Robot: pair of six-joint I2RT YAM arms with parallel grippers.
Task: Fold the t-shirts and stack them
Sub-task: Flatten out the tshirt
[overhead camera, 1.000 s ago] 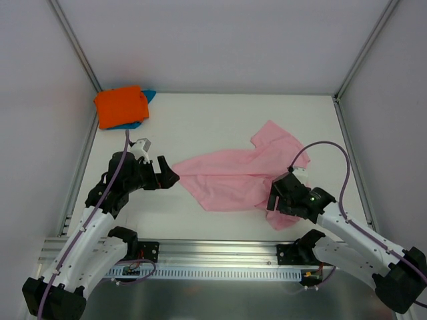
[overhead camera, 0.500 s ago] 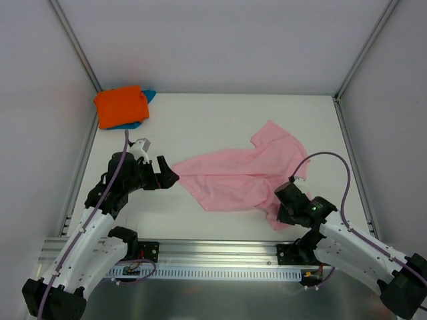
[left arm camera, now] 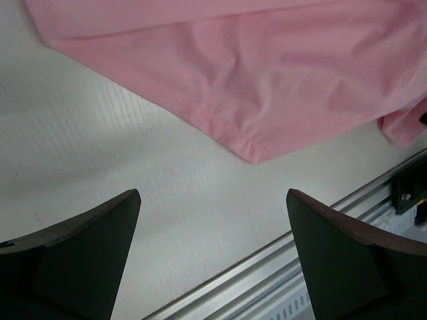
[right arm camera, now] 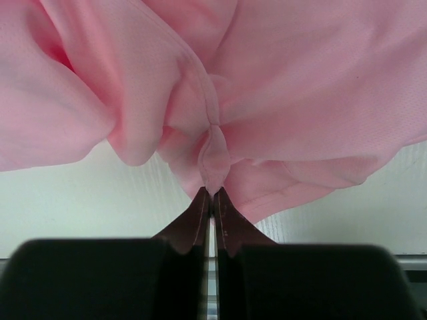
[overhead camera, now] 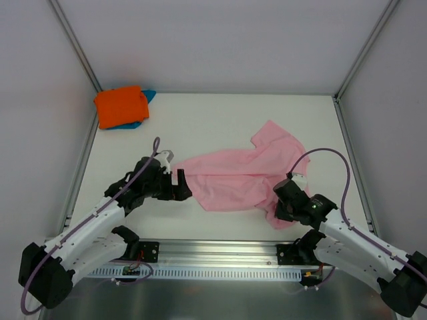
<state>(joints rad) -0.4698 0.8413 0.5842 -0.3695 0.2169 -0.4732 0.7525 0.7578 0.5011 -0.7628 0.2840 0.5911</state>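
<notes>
Right claw [right arm camera: 212,192] newly pinching pink t-shirt [right arm camera: 300,100], seemingly

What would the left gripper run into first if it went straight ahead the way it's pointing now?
Most likely the hemmed corner of the pink t-shirt, which lies straight ahead of the open left gripper. Its height is unclear, so it might touch the table first.

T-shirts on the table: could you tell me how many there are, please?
3: the pink t-shirt spread mid-table, the orange t-shirt folded in the far-left corner, the teal t-shirt beneath it, mostly hidden.
</notes>
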